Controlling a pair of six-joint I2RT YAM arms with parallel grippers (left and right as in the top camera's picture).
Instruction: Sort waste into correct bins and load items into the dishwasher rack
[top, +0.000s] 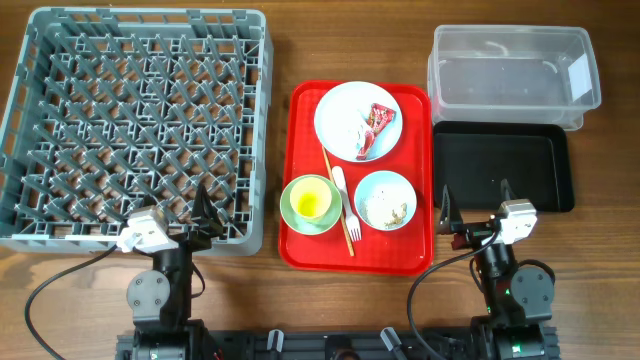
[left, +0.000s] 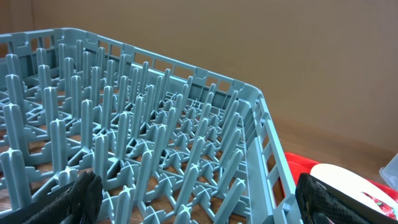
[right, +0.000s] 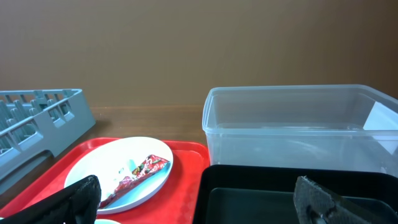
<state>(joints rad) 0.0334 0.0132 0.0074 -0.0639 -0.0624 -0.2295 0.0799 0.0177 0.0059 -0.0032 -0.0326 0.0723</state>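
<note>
Overhead, the left gripper (top: 205, 222) sits at the lower edge of the dishwasher rack (top: 150, 15), jaws spread, holding nothing. The right gripper (top: 474, 205) hovers at the lower edge of the black tray (top: 500, 165), likewise spread and empty. On the wooden table (top: 280, 40), the rack fills the upper left, and the clear tub (top: 510, 65) lies at upper right, just above the black tray. Between them, a red tray (top: 300, 240) carries the plate (top: 340, 110) with the wrapper (top: 378, 122) and tissue (top: 350, 135). Below sit the yellow cup (top: 312, 200) inside the green bowl (top: 292, 205), and the blue bowl (top: 370, 185) with food scraps (top: 390, 208). The fork (top: 345, 200) and stick (top: 328, 170) lie between the bowls, long axes running top to bottom.

From the left wrist, dark fingers (left: 81, 196) stand wide apart over the pegs; a plain brown wall lies behind.

From the right wrist, fingers (right: 317, 196) frame the plate at lower left and the tub at right, against that brown wall.
</note>
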